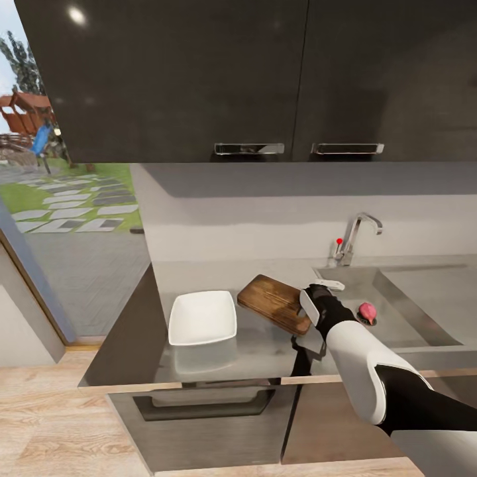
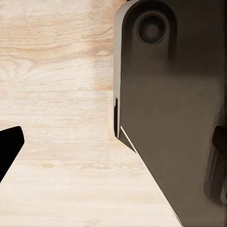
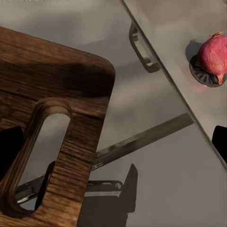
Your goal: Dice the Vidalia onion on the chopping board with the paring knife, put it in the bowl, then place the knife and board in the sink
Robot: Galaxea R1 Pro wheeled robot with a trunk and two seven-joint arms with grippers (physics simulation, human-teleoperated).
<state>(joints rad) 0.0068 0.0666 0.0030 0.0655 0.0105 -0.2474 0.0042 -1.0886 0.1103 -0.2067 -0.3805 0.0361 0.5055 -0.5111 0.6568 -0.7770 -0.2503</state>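
Note:
The Vidalia onion (image 1: 366, 311) (image 3: 215, 52), reddish-pink, sits on the round drain in the grey sink (image 1: 424, 311) (image 3: 179, 28). The dark brown chopping board (image 1: 273, 303) (image 3: 52, 85) lies on the grey countertop (image 1: 258, 351) between the sink and the white square bowl (image 1: 202, 318). My right gripper (image 1: 317, 297) (image 3: 116, 146) hovers open over the board's slotted handle end, its dark fingertips (image 3: 10, 149) wide apart with nothing between them. My left gripper (image 2: 113, 151) hangs open low over the wooden floor. The paring knife is out of view.
A chrome tap with a red knob (image 1: 354, 238) stands behind the sink. Dark upper cabinets (image 1: 199, 79) overhang the counter, and their handles reflect in the worktop. A glass door to a garden (image 1: 59, 199) is to the left. The robot's dark body (image 2: 175, 118) is beside my left gripper.

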